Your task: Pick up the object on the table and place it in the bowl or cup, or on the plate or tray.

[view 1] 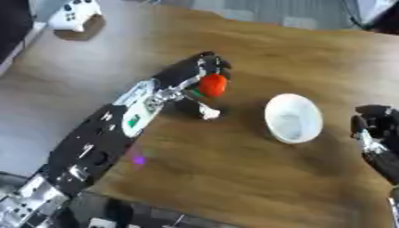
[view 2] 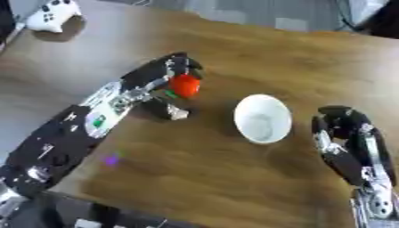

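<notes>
left hand (view 1: 195, 71) is open at the red object (view 1: 213, 85), not yet gripping it; grasp step. next, grip it, swing it right over the white bowl (view 1: 293, 118) and release. right hand (view 2: 343, 122) idles, fingers curled.

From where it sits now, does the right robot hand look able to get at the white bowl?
Probably yes. The right robot hand rests just beside the white bowl, with only bare table between them. The left robot hand, at the red object, is off to the other side.
</notes>
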Robot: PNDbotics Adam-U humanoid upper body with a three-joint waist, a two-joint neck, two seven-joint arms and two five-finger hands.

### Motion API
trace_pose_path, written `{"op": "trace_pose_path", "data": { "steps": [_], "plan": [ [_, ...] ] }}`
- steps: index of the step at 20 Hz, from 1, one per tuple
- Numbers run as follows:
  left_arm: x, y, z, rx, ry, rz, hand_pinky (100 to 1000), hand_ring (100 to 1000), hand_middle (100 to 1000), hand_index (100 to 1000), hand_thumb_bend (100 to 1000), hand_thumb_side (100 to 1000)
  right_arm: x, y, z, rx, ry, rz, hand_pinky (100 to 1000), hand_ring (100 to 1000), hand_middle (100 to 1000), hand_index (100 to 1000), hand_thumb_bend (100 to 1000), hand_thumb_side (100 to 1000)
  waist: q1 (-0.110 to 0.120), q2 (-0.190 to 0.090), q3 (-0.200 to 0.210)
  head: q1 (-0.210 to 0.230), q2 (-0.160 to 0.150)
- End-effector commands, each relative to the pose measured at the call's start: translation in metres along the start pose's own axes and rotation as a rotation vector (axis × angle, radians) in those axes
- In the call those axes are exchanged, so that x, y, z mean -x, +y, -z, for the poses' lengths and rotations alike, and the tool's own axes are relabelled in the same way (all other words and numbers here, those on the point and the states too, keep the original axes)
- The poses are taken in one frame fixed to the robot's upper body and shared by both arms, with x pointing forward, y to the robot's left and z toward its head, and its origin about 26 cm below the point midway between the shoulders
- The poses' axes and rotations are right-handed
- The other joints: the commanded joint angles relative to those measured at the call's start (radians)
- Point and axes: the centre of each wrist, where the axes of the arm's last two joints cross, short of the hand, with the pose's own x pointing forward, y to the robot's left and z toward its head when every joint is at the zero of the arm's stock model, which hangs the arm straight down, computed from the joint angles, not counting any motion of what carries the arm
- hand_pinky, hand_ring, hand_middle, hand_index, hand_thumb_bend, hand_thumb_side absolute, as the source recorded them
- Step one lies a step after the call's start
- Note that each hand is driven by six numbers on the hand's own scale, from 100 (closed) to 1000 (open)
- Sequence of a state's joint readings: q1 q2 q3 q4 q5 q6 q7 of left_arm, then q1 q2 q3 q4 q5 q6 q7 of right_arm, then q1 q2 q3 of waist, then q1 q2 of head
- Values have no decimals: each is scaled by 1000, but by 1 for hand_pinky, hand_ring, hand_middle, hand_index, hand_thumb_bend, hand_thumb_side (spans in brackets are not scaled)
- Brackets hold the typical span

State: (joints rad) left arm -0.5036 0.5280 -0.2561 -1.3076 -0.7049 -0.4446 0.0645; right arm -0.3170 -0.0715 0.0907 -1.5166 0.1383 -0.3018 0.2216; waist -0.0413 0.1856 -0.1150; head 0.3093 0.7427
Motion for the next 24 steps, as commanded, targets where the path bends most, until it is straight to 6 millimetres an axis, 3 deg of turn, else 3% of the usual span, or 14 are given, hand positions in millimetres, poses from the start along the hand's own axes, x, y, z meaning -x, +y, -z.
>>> {"op": "trace_pose_path", "data": {
  "steps": [1,10,24],
  "plan": [
    [6,12,0,0,-9,36,1000,845,801,777,436,574,-6,-4,6,-3,-30,-10,143,376,446,669,342,308,1,-10,-2,11,-14],
    [18,7,-8,26,20,52,1000,834,788,774,425,565,-7,-4,8,-8,-37,-7,141,374,444,668,339,308,-6,-4,-6,14,-16],
    [29,35,-3,26,17,139,1000,809,781,776,433,566,-7,-3,9,-22,-40,1,140,372,441,667,333,307,-12,0,-12,22,-24]
  ]
}}
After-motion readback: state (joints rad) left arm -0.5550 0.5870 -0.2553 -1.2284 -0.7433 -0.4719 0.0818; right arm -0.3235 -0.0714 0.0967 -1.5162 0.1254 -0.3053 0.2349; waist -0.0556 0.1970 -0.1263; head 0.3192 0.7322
